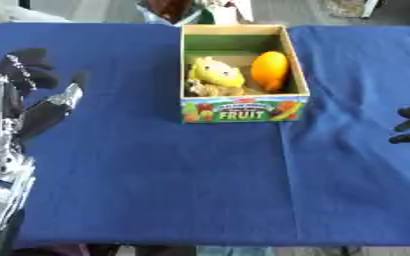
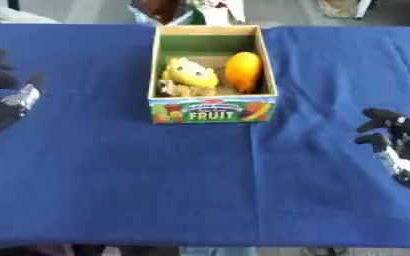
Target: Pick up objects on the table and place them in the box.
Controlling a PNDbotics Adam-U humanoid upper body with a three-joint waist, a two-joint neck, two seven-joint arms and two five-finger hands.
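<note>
Left hand open, empty

A staged test bench in a lab or demo room is showing here: a blue cloth is covering the table, a toy "FRUIT" box is sitting centred, with clutter crowding the far edge.

Blue tablecloth, green-lined box with colourful "FRUIT" front, yellow toy, orange fruit, perhaps mango.
</note>
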